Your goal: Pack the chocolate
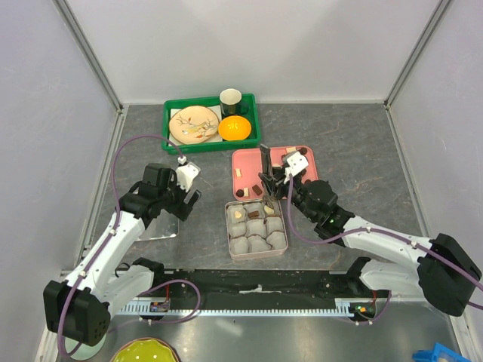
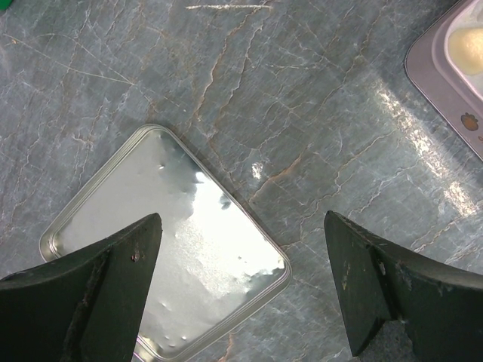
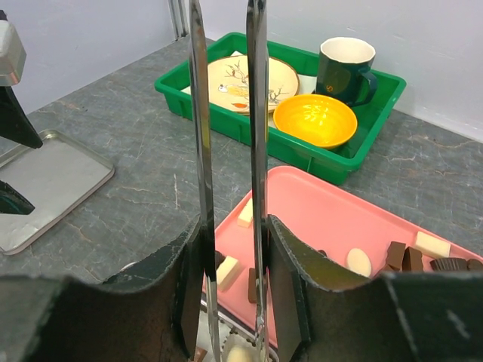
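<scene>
My right gripper (image 3: 234,234) is shut on a pair of metal tongs (image 3: 198,113), whose blades run up between its fingers (image 3: 283,256). The tong tips reach down over the tin box (image 1: 229,226), which is lined with crinkled paper cups. A cream chocolate (image 3: 238,354) lies between the tips in a cup; whether they touch it I cannot tell. More chocolate lies on the pink tray (image 3: 317,211): cream blocks (image 3: 245,213), an oval (image 3: 359,262) and dark pieces (image 3: 396,255). My left gripper (image 2: 241,226) hangs open and empty above the tin lid (image 2: 151,226).
A green bin (image 1: 170,121) at the back holds a patterned plate (image 1: 192,124), an orange bowl (image 1: 235,128) and a dark mug (image 1: 230,100). The lid (image 1: 155,230) lies flat left of the tin. White walls close in three sides.
</scene>
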Robot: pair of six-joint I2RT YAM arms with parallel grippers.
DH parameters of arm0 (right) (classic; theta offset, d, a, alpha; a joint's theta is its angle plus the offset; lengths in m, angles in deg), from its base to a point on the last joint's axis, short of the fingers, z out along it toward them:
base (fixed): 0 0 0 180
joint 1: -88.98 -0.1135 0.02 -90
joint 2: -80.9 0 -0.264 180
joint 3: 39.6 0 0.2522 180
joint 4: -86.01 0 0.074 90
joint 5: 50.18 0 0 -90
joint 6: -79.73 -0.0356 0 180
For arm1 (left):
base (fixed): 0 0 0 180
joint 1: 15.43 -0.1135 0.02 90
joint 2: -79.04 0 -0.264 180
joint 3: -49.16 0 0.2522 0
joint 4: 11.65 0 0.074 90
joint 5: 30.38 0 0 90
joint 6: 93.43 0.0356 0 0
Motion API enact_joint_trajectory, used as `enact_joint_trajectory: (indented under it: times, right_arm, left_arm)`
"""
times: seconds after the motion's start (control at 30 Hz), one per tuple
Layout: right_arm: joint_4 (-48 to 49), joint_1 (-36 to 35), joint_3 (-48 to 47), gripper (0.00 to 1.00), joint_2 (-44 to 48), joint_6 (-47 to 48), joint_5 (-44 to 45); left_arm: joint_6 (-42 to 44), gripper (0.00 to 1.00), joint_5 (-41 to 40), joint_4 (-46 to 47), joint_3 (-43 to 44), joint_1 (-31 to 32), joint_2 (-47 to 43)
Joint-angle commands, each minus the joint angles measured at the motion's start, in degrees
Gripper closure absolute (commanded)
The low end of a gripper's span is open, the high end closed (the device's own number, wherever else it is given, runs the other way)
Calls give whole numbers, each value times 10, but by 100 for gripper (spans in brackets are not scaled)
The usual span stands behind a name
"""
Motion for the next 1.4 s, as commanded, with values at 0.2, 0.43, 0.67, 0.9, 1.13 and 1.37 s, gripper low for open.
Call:
enact_joint_trajectory:
  times: [0.2, 0.43, 0.67, 0.9, 1.13, 1.37]
  right_arm:
    - [11, -5, 14, 57, 50, -13, -11]
    - [13, -11, -16, 62, 44, -19, -39]
    - [3, -43, -54, 64, 3, -14, -75]
    - [-26, -58, -124, 66, -57, 7, -114]
    - [-48, -58, -174, 66, -100, 28, -152]
    - [-75, -58, -216, 64, -140, 47, -173]
  left_arm:
    - [9, 5, 5, -6, 11, -2, -13]
    - [-6, 5, 42, -2, 97, 0, 24]
    - [-27, 4, 26, -2, 263, 52, 142]
    - [-40, 4, -48, -14, 373, 167, 226]
    - [-36, 4, -48, -34, 411, 184, 237]
    - [-28, 4, -48, -44, 404, 205, 226]
